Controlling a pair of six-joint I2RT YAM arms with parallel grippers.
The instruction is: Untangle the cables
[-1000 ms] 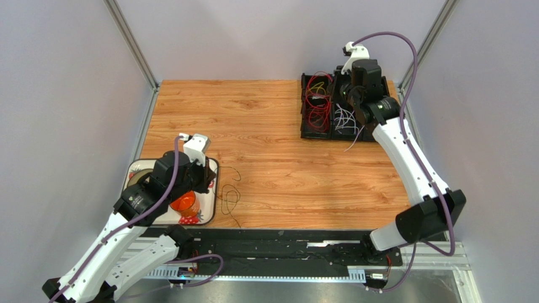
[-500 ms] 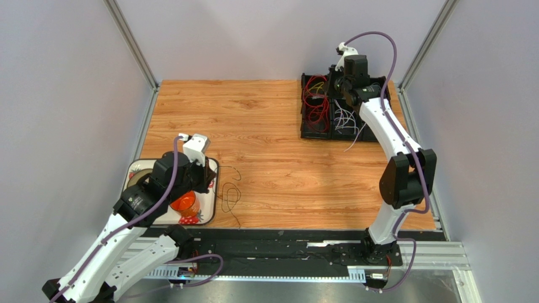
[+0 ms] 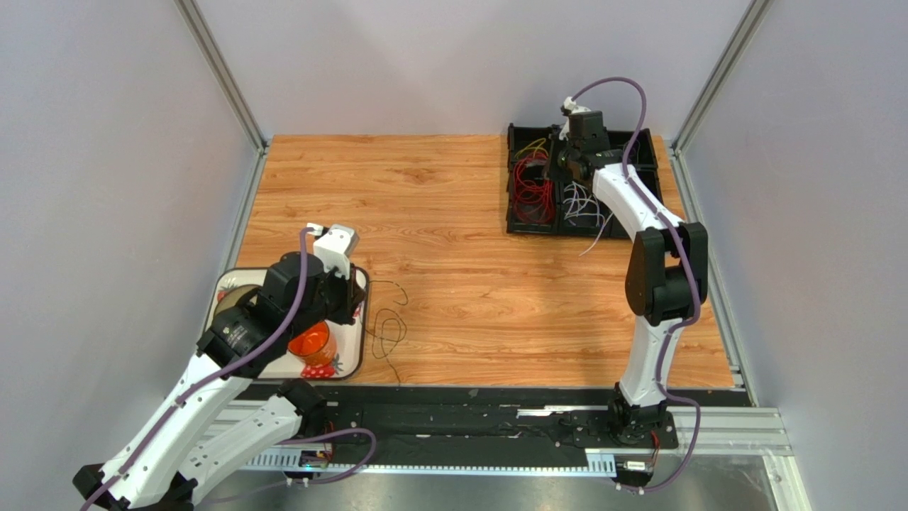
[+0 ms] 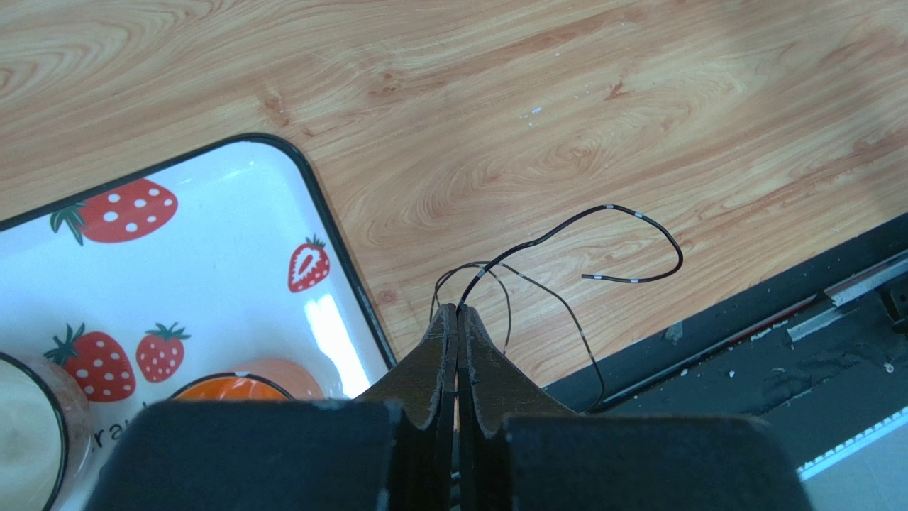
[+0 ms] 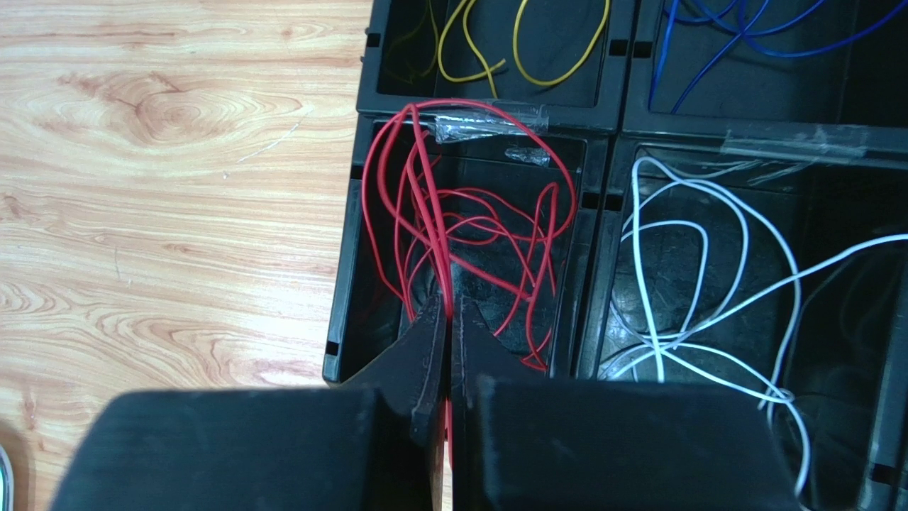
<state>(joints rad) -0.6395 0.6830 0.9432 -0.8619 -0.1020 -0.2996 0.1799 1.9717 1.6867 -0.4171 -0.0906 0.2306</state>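
Observation:
A thin dark brown cable [image 4: 597, 218] lies in loops on the wooden table beside the tray, also in the top view [image 3: 386, 328]. My left gripper [image 4: 458, 311] is shut on one end of it, high over the table by the tray's edge [image 3: 357, 309]. My right gripper [image 5: 448, 311] is shut on a red cable [image 5: 426, 202] over the red compartment of the black divided box [image 3: 509, 181]. Red cables [image 3: 533, 181] fill that compartment, white cables [image 5: 693, 277] the one beside it, yellow [image 5: 512, 43] and blue [image 5: 746, 27] the far ones. The right gripper [image 3: 556, 168] hovers at the back right.
A white tray [image 4: 213, 266] with strawberry prints sits at the near left [image 3: 229, 282] and holds an orange cup [image 3: 311, 343] and another round container. One white cable hangs over the box's near wall [image 3: 595, 240]. A black rail runs along the near table edge [image 3: 480, 410].
The right arm has lowered its gripper over the red compartment. The left arm and the dark cable have barely moved.

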